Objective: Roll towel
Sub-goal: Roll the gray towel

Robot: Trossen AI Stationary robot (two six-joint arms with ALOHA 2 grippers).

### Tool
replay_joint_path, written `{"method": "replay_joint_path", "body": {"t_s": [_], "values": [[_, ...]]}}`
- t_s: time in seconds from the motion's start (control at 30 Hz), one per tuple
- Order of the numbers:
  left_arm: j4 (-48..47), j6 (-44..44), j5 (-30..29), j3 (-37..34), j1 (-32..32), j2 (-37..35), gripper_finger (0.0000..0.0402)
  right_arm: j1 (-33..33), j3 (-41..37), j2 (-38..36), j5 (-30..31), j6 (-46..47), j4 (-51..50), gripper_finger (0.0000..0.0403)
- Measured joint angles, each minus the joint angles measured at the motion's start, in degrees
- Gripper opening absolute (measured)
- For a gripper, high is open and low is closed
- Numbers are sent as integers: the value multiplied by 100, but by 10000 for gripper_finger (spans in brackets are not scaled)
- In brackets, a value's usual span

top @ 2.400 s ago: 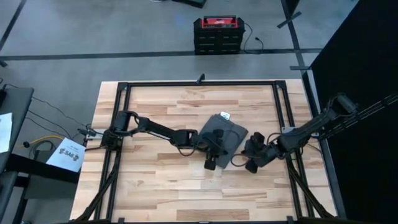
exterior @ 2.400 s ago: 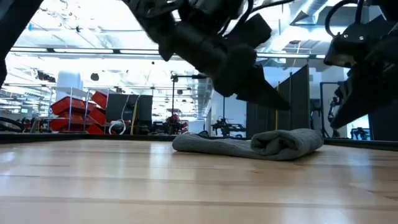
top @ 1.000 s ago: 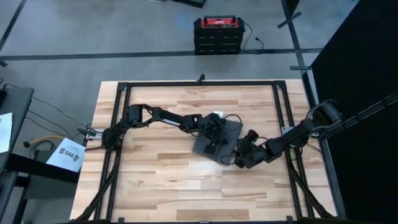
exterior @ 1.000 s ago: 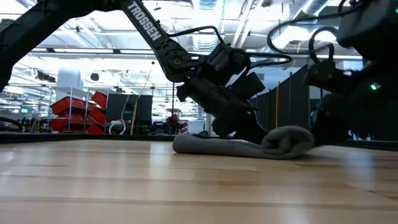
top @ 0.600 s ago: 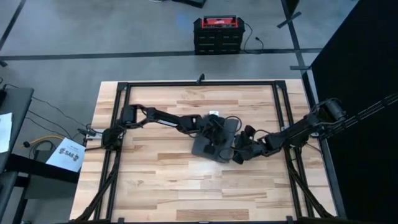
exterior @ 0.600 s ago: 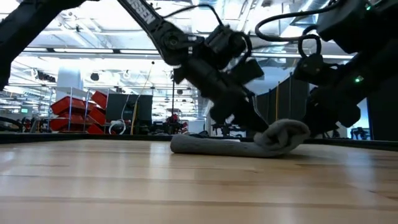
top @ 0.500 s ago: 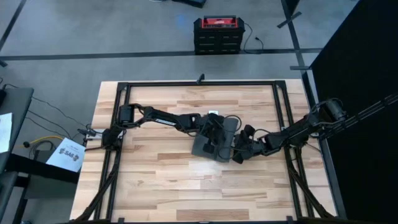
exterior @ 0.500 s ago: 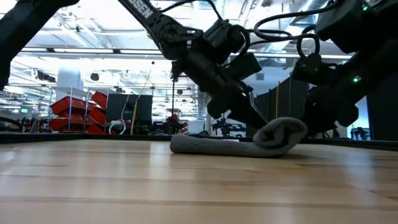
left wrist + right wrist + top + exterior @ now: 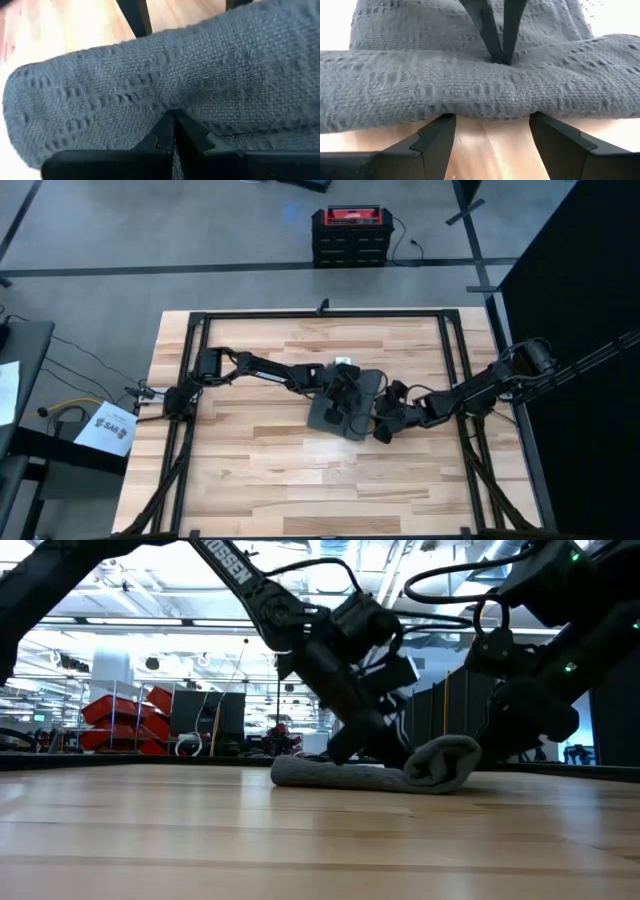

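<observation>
At the centre of the high view, slightly right of the middle, a plain dark grey soft cloth towel [image 9: 345, 405] lies on the pale wooden plank table [image 9: 250, 470]. A small white tag [image 9: 342, 362] shows at the towel's upper edge in that view. In the low view the towel [image 9: 390, 772] sits at centre frame: its left portion lies flat and thin on the boards, and its right end is turned over into a thick roll.

The left gripper [image 9: 350, 402] reaches in from the left of the high view and sits over the middle of the towel. Its wrist view shows the two dark fingers [image 9: 172, 135] drawn together to a narrow point and pressed against the woven cloth [image 9: 200, 80], which fills nearly the whole frame. Whether any cloth is pinched between them cannot be told.

The right gripper [image 9: 383, 420] comes in from the right of the high view and meets the towel's right edge, at the roll. In its wrist view the two dark fingers [image 9: 437, 137] stand wide apart, low against the table, with the rolled edge of the towel [image 9: 470, 95] lying across them just ahead. The left gripper's closed fingers show beyond the roll, at top centre of that frame.

A red and black case [image 9: 351, 235] stands on the floor beyond the table, at upper centre of the high view.
</observation>
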Motion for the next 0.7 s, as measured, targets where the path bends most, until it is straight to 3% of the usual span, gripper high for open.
{"method": "replay_joint_path", "body": {"t_s": [0.13, 0.3, 0.7], "values": [[52, -6, 2, -83, 10, 0, 0, 0, 91, -289, -120, 145, -803, 244], [-39, -108, 0, -111, -7, 0, 0, -344, -107, -527, -1197, 346, -1112, 244], [-38, -254, -38, -126, -70, 8, 0, -1305, -462, 426, -1753, -1050, 1185, 240]]}}
